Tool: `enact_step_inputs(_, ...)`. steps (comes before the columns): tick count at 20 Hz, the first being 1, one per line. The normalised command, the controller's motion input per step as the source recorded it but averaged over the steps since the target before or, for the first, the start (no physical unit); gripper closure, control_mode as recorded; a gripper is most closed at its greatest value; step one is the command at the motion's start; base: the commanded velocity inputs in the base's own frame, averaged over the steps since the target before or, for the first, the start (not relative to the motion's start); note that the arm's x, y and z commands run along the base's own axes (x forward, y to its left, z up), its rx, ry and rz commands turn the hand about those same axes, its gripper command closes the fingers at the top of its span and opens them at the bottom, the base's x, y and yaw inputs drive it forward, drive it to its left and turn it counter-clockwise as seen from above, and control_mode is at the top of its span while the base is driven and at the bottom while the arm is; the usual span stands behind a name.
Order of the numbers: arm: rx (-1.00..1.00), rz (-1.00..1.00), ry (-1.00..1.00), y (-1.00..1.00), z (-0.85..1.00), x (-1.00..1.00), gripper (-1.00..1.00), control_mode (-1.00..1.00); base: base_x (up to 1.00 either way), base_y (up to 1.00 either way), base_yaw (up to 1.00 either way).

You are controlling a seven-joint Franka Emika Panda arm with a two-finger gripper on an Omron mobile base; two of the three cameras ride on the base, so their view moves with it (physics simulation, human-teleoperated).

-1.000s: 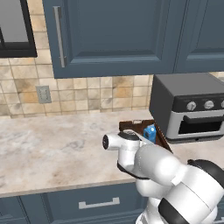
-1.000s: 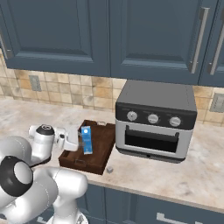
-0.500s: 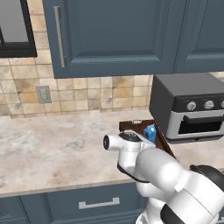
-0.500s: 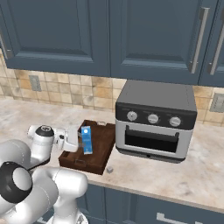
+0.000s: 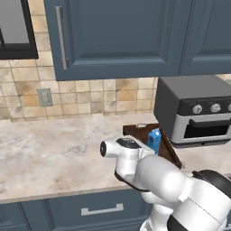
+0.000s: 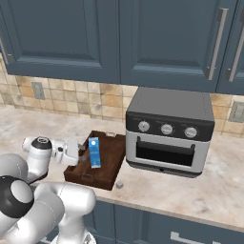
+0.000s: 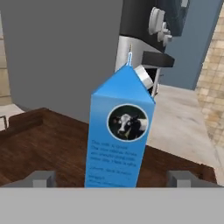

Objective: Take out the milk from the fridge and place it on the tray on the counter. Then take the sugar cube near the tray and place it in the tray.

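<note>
One milk (image 6: 94, 152) carton stands upright in the tray (image 6: 107, 170), about midway from side to side as the right base view has it. From the hand view the milk (image 7: 120, 135) shows a round cow picture on its blue front and a gable top, with the tray's (image 7: 39, 144) dark wood floor under it. The gripper (image 7: 113, 177) sits low before the carton with its jaws spread wide, one grey fingertip (image 7: 40, 178) on each side of the carton's base and neither seen touching it. In the right base view the gripper (image 6: 78, 153) is level with the carton, just beside it on the left.

The tray lies on the counter (image 6: 200, 190), its far right corner just beside the toaster oven (image 6: 167, 131). The sugar cube (image 6: 119, 184) rests on the counter just off the tray's near right corner, outside the rim.

From the left base view the milk (image 5: 154, 139) pokes up behind the arm, on the tray (image 5: 135, 132), with the toaster oven (image 5: 194, 109) to its right and the counter (image 5: 49, 149) running off to the left.
</note>
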Motion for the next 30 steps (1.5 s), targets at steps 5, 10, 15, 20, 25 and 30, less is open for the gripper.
enact_step_inputs(5, 0.06, -0.01, 0.0, 0.04, 0.28, -0.68, -1.0, -1.0, 0.0, 0.0, 0.0)
enact_step_inputs(10, 0.23, 0.0, 0.0, 0.0, 0.74, -0.94, -1.0, -1.0, 0.0, 0.0, 0.0)
enact_step_inputs(15, 0.21, 0.0, 0.0, -0.03, 0.72, -0.99, -1.0, -1.0, 0.0, 0.0, 0.0)
enact_step_inputs(20, 0.17, 0.0, 0.0, -0.37, 0.62, -0.97, -1.0, -1.0, 0.0, 0.0, 0.0)
enact_step_inputs(25, 0.2, 0.0, 0.0, -0.52, 0.61, -0.37, -1.0, -1.0, 0.0, 0.0, 0.0)
enact_step_inputs(30, 0.24, 0.09, 0.01, -0.58, 0.42, 0.0, -1.0, -1.0, 0.0, 0.0, 0.0)
